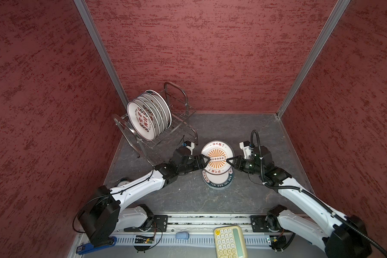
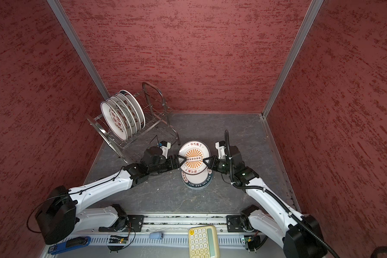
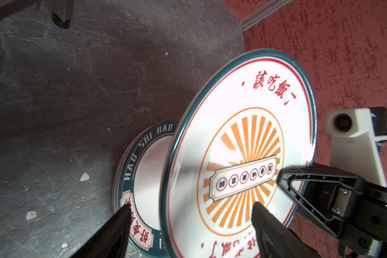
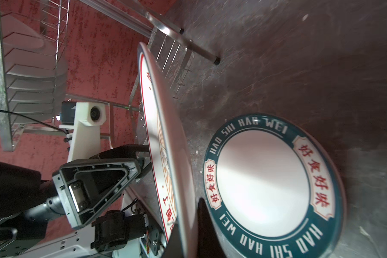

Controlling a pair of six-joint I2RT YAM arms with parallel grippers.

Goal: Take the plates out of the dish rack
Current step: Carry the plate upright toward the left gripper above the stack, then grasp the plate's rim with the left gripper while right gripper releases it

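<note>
Dark slate tabletop (image 1: 244, 129): white orange-sunburst plate (image 1: 217, 150) (likely stiff, slick, breakable; grip its rim) pinched by right gripper (image 1: 228, 160); left gripper (image 1: 208, 159) straddles it, jaws apart.

The sunburst plate (image 1: 217, 152) is white, with an orange ring of rays at its middle and a small teal-edged banner of red circles across the rays. Red Chinese characters sit near its edge, and the rim is a thin red line inside dark teal. The stacked plate (image 4: 261, 185) has a plain white middle and a broad dark teal rim, with white letters reading HAO SHI HAO WEI and cream panels of red characters. The racked plates (image 1: 141, 121) are white with red characters and a thin dark edge line. The dish rack (image 1: 181, 116) is shiny silver. The table (image 1: 188, 196) is dark grey, veined pale like stone. The walls (image 1: 210, 55) are mottled dark red. The calculator (image 1: 229, 242) is pale yellow with a green strip.
</note>
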